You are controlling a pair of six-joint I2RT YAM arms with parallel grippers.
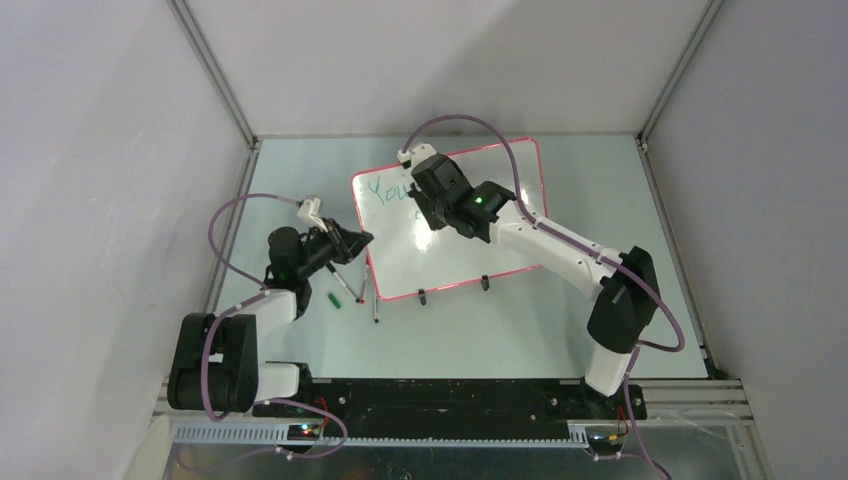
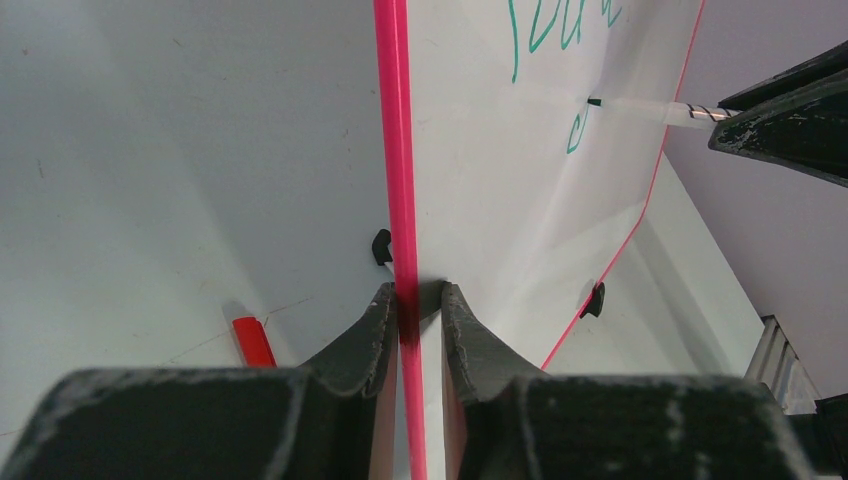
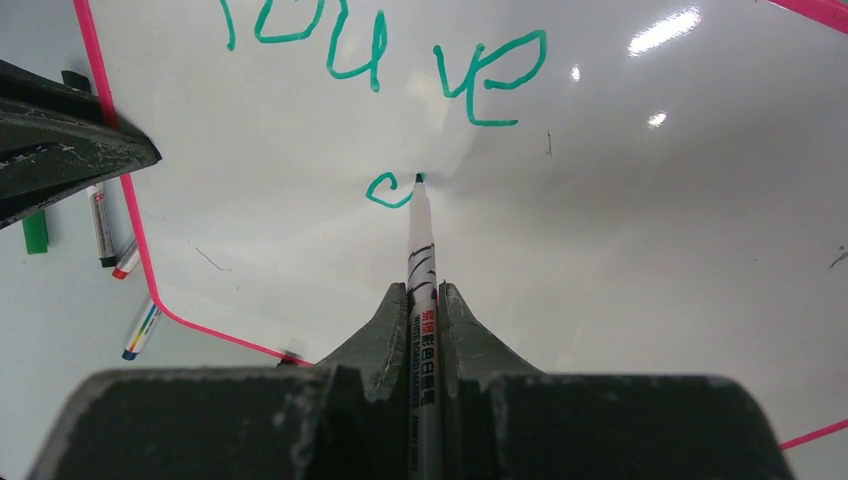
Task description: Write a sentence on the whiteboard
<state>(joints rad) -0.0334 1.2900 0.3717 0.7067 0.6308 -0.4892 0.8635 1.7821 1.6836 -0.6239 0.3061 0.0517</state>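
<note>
Right gripper (image 3: 422,292): clenched on a white marker (image 3: 421,235), which points straight out from between the jaws.
Marker tip: touches the whiteboard (image 3: 620,260) at the end of a small curved green stroke.
Left gripper (image 2: 416,296): pinches the pink rim at the board's left edge, one finger on each face.
Board position: stands at a slant over the table (image 1: 520,330) between the two arms, a little turned, black clip feet toward the bases.
Sentence (image 3: 385,55): teal letters "You" and "ve" near the board's far left corner; the curved stroke sits below them.
Loose markers (image 1: 347,286): on the table just beside the board's left edge, with a green cap (image 1: 333,299).
</note>
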